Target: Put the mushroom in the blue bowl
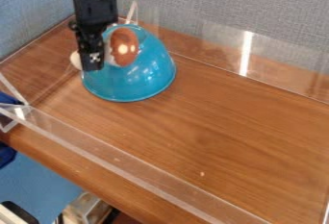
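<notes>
The blue bowl [139,72] is a glossy teal dome on the wooden table at the back left, its narrow end facing up. My black gripper [91,55] hangs down over the bowl's upper left side and is shut on the mushroom [123,45]. The orange-brown cap points right, right over the top of the bowl. A bit of the cream stem shows on the left of the fingers. I cannot tell whether the mushroom touches the bowl.
Clear acrylic walls [244,50] ring the brown wooden tabletop [218,122], with a low front wall [103,151] along the near edge. A grey-blue fabric wall stands behind. Floor and clutter show past the table's lower left corner.
</notes>
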`<action>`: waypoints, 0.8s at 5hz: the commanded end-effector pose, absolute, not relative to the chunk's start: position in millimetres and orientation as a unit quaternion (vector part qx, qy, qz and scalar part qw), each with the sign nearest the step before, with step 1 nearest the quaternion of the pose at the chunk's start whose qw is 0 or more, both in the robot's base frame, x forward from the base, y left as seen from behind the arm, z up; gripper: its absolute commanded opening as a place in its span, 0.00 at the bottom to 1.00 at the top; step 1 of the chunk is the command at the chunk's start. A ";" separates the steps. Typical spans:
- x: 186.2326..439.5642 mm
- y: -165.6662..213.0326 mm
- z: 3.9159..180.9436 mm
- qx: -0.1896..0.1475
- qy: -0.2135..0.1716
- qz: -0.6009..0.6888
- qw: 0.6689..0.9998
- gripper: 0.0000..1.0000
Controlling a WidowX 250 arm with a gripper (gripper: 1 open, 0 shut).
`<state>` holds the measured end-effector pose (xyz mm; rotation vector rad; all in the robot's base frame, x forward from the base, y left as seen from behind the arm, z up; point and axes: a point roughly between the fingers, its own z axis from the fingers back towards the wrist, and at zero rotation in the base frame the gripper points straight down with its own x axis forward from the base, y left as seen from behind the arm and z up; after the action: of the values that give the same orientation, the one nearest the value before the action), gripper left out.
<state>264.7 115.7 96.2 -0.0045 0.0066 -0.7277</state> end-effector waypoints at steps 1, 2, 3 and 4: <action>258.4 112.7 102.1 0.012 0.000 -0.346 0.938 0.00; 254.0 103.4 105.7 0.017 0.002 -0.338 0.941 0.00; 253.1 107.0 104.5 0.015 0.006 -0.318 0.948 0.00; 252.8 112.2 99.4 0.013 0.013 -0.298 0.954 0.00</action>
<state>248.9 106.2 89.3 -0.0034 0.0576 -0.6184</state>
